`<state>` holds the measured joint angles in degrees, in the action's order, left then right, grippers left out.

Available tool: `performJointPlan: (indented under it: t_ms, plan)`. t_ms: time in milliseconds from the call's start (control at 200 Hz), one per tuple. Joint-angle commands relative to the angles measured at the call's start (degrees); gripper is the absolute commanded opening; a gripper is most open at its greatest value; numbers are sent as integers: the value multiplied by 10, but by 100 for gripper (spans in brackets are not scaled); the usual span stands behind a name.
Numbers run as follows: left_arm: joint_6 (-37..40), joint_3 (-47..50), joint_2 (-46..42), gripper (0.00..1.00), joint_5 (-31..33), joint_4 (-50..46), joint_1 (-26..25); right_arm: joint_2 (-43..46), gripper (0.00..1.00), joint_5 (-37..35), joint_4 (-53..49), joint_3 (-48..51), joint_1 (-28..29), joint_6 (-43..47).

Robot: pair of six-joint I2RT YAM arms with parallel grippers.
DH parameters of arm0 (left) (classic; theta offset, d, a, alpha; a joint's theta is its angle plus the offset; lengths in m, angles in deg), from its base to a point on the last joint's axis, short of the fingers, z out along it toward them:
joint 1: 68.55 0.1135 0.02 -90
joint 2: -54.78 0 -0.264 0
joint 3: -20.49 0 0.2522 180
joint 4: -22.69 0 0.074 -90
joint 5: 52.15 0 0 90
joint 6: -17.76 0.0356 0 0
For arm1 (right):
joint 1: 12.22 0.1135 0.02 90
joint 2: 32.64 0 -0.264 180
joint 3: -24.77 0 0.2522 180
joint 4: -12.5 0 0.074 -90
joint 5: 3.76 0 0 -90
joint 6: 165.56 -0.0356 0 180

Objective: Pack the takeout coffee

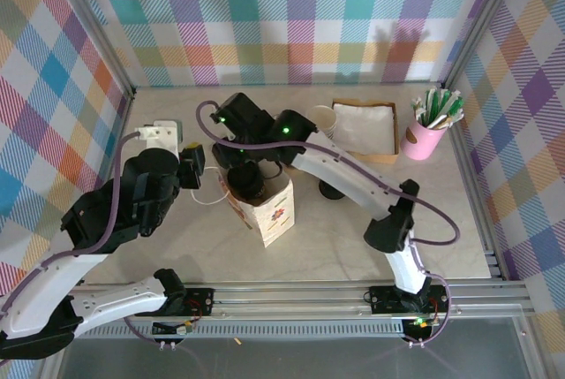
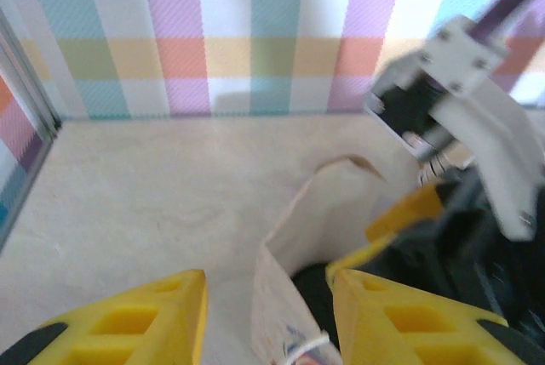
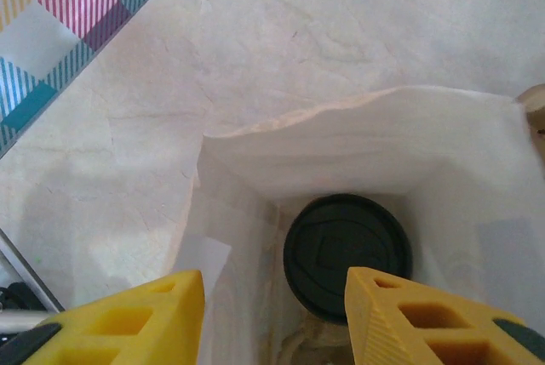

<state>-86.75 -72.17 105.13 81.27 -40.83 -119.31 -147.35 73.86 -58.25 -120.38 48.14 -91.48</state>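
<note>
The takeout coffee [image 3: 347,254] stands inside the white paper bag [image 3: 358,152], its round black lid facing up; the dark sides are hidden by the bag walls. From above, the bag [image 1: 274,211] sits mid-table with the lid [image 1: 248,182] dark in its mouth. My right gripper [image 3: 272,318] hovers over the bag opening, open, with nothing between its yellow fingers [image 3: 409,314]. My left gripper [image 2: 268,322] is open at the bag's left side, its fingers [image 2: 145,318] in the air, clear of the bag's walls. The right gripper's yellow fingertips [image 2: 409,212] are above the bag.
A pink cup of stirrers and sachets [image 1: 426,136] stands at the back right. Beside it lies a cardboard tray of napkins [image 1: 365,127]. Lidless white-rimmed cups [image 1: 324,118] and a low stack of black lids [image 1: 332,190] sit right of the bag.
</note>
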Motion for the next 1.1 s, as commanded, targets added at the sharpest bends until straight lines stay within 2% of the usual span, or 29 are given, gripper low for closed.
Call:
performJointPlan:
  t_ms: [0,220,320,425,545,665,880,1000,1095]
  plan:
    - [37,-10,3,43,85,89,8,72,47,6,84,57,-2,42]
    - [26,-104,49,43,79,24,8,149,47,48,110,102,-3,11]
    - [31,-112,62,43,34,34,8,177,47,48,107,102,-2,21]
    - [31,-130,96,43,-23,44,8,212,50,11,97,106,-6,51]
    - [21,-177,158,43,-84,51,8,252,51,-23,51,97,-44,62]
    - [6,-249,238,43,-143,58,6,304,51,-33,16,124,-122,61]
    - [-21,-339,371,43,-216,77,-15,405,56,-22,28,266,-339,82]
    - [-31,-380,428,44,-248,91,-26,422,55,19,43,323,-459,92]
    - [-33,-422,474,44,-277,84,-31,417,55,42,51,349,-533,97]
